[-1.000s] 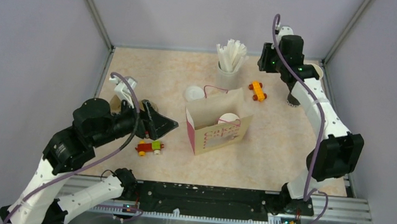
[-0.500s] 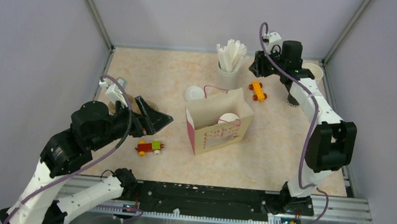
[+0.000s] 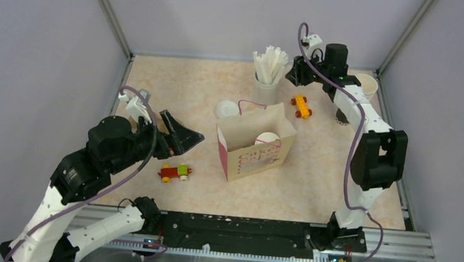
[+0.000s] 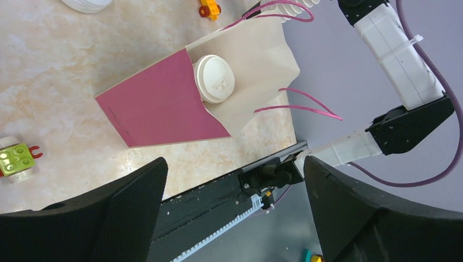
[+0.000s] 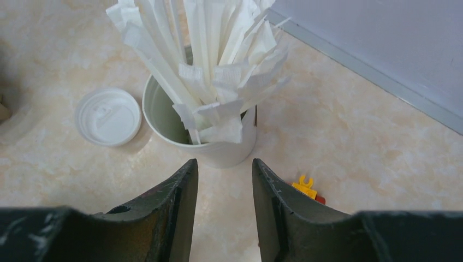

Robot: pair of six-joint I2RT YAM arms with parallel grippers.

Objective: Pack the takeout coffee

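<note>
Right hand (image 5: 224, 162), held part-open and empty, is pointed straight at the upright sticks (image 5: 207, 54) by the surface (image 5: 355, 136)'s far edge. The lidded cup (image 4: 214, 78) is already sat in the bag (image 4: 164, 103).

Setting: robotics lab test cell, not a café or a home.

Evidence, placed from the paper bag (image 3: 254, 147):
- The left arm (image 3: 111, 146) and right arm (image 3: 376, 159) are bolted to a black rail (image 3: 239, 234) on its near side.
- Plain lilac-grey walls (image 3: 33, 56) close 3 sides, joined by bare metal frame posts (image 3: 107, 11).
- A marble-print tabletop (image 3: 182, 88) lies under it.
- The props look staged: takeout coffee cup (image 3: 267, 138) inside, stick holder (image 3: 267, 77) behind, red-and-green toy car (image 3: 174, 173) to its left, orange toy car (image 3: 301, 106) behind-right.
</note>
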